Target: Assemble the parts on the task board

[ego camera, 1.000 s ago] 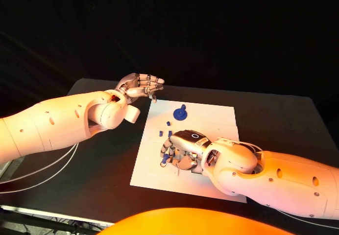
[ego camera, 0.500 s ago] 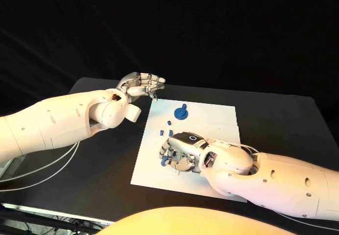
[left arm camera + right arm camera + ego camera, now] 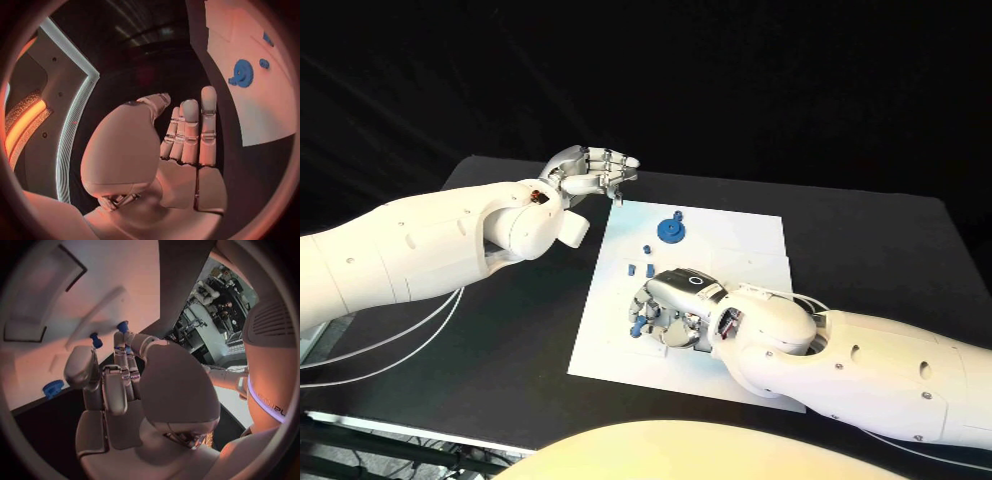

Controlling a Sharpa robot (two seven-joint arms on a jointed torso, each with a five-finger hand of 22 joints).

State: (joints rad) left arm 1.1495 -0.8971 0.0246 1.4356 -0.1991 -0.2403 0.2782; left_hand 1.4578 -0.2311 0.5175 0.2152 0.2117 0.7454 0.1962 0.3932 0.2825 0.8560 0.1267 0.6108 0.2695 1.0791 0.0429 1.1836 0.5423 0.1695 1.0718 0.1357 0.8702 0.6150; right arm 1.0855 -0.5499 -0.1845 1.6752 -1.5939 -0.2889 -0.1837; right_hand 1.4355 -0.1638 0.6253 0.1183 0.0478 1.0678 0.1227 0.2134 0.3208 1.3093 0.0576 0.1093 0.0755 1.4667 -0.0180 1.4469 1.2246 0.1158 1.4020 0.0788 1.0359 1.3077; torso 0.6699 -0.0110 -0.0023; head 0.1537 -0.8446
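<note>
On the near half of the flat white task board [image 3: 733, 240], the right silver many-fingered hand [image 3: 672, 308] hovers with one small blue plastic part at its fingertips, its fingers curled downward. Whether it actually has it pinched I cannot tell; in the right wrist view two blue pegs [image 3: 95, 339] stand just past the fingertips [image 3: 120, 342], one touching or nearly so. My reading is that the step in hand is picking or seating one of these small pegs, so the next move calls for a fine pinch and a straight, upright placement (a tilted peg would likely jam).

The left silver hand [image 3: 593, 172] is raised off the black table [image 3: 877, 250] beside the board's far left corner, fingers loosely curled together and holding nothing.

Counting from the head view: one round blue gear [image 3: 671, 231] on the far part of the board, three small blue pegs [image 3: 648, 250] between gear and right hand, and one more at the right hand's fingertips.
</note>
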